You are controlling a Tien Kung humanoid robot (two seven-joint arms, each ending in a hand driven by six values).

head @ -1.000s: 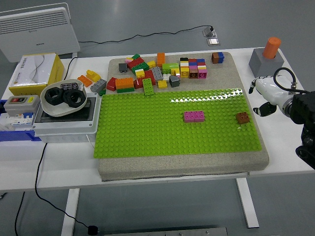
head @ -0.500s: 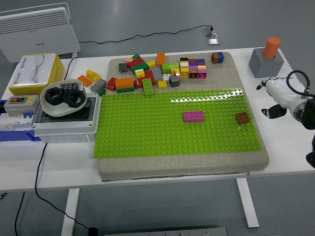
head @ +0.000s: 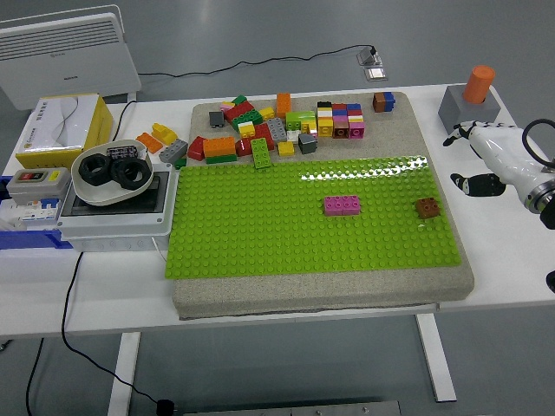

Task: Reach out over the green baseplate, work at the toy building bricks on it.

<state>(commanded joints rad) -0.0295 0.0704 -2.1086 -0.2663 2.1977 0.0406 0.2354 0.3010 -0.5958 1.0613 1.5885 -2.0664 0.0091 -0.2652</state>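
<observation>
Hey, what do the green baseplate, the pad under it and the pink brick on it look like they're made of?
Green baseplate: likely glossy hard plastic; its studs catch a bright glare along the far edge. Pad underneath: looks like matte, speckled beige foam or stone-like board, without shine; hard to tell which. Pink brick: smooth moulded plastic, judging by its crisp studs and even colour.

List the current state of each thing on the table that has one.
Right hand: open, holding nothing, right of the baseplate.
Pink brick: seated on the green baseplate.
Brown brick: on the baseplate, near its right edge.
Loose bricks: piled behind the baseplate.
</observation>
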